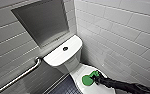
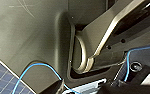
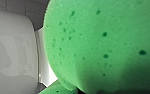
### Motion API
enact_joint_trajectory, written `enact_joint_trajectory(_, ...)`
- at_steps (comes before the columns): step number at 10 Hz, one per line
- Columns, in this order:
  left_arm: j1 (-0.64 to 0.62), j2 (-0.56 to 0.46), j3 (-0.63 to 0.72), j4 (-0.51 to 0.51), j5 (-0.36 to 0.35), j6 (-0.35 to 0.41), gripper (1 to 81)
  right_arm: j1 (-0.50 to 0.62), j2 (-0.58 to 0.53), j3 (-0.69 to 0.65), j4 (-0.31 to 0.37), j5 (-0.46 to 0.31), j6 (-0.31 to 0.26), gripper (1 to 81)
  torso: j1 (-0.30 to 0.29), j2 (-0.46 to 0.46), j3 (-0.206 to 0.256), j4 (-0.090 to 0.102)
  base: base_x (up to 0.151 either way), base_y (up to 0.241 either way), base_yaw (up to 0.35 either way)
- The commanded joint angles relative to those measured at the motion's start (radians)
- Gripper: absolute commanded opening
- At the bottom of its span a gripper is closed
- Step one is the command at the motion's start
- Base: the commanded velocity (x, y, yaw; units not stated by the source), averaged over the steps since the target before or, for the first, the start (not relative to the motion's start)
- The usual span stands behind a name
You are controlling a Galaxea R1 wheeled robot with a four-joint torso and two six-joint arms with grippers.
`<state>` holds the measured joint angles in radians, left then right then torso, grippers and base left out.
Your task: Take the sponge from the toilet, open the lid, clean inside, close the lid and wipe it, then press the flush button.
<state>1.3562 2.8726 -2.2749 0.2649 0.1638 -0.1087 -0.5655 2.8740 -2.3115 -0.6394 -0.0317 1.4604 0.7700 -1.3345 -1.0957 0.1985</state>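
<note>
Right gripper (image 1: 94, 78): at the end of a black-sleeved arm that enters from the lower right of the head view. It is clamped on the sponge, its tip sunk into the green material; the individual fingers cannot be made out.

Sponge (image 1: 86, 80): bright green, rounded and pitted with small dark pores. It is pressed flat against the top of the lid, toward the side nearest the tiled corner wall. In the right wrist view the sponge (image 3: 103, 45) looms very close to the camera, with pale toilet surface beside it.

Lid (image 1: 97, 88): white, oval and glossy. It lies down over the bowl, with the sponge touching it.

Toilet (image 1: 67, 63): white ceramic, set into the corner of the room. Its tank stands behind the lid, with a flat rounded-rectangular tank top.

Flush button (image 1: 65, 48): small, dark and round, at the centre of the tank top, well apart from the sponge and gripper.

Surroundings:
- Recessed grey niche (image 1: 43, 22) in the wall above the tank.
- Metal grab bar (image 1: 21, 76) running along the wall beside the toilet.
- Pale rectangular wall tiles (image 1: 121, 32) on both walls.
- Dark gridded floor (image 1: 63, 88) at the foot of the bowl.

Left wrist view:
- Grey body panel (image 2: 28, 32) of the robot.
- Blue cable (image 2: 41, 68) looped across the panel.
- A corner of the dark floor.
</note>
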Motion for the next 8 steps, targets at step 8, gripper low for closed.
enact_joint_trajectory(8, 0.013, -0.008, 0.012, -0.001, 0.082, 0.003, 81.1, -0.221, -0.512, 0.403, 0.001, 0.139, -0.012, 1.0, 0.000, 0.000, 0.000, 0.000, 0.000, 0.000, 0.000)
